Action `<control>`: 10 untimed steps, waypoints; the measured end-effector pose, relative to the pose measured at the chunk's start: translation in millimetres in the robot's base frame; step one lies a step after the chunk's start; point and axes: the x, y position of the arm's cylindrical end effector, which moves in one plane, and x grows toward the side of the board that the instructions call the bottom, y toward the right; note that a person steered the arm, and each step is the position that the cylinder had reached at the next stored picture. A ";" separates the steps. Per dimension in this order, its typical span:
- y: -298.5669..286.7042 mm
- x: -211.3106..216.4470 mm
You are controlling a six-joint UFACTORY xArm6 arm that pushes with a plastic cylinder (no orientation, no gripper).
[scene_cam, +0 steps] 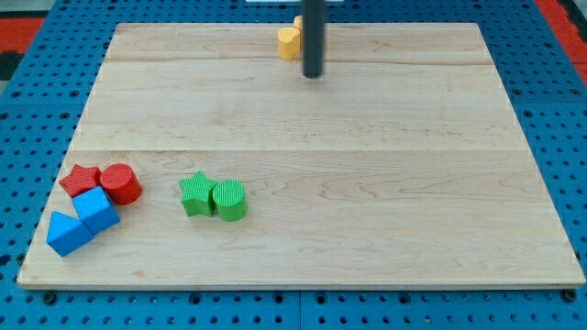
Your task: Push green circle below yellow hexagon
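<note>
The green circle (pixel 229 200) lies on the wooden board (pixel 367 183) at the lower left, touching a green star (pixel 194 194) on its left. The yellow heart (pixel 289 42) sits near the board's top edge, left of my rod. A second yellow block (pixel 298 22) peeks out behind the rod above it; its shape cannot be made out. My tip (pixel 314 75) is just right of and slightly below the yellow heart, far from the green circle, up and to its right.
At the board's lower left corner a red star (pixel 81 179), a red circle (pixel 120 183), a blue cube (pixel 96 210) and a blue triangle (pixel 67 233) cluster together. A blue pegboard (pixel 27 92) surrounds the board.
</note>
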 end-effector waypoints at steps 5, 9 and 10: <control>-132.6 198.6; -80.3 102.8; -48.2 104.6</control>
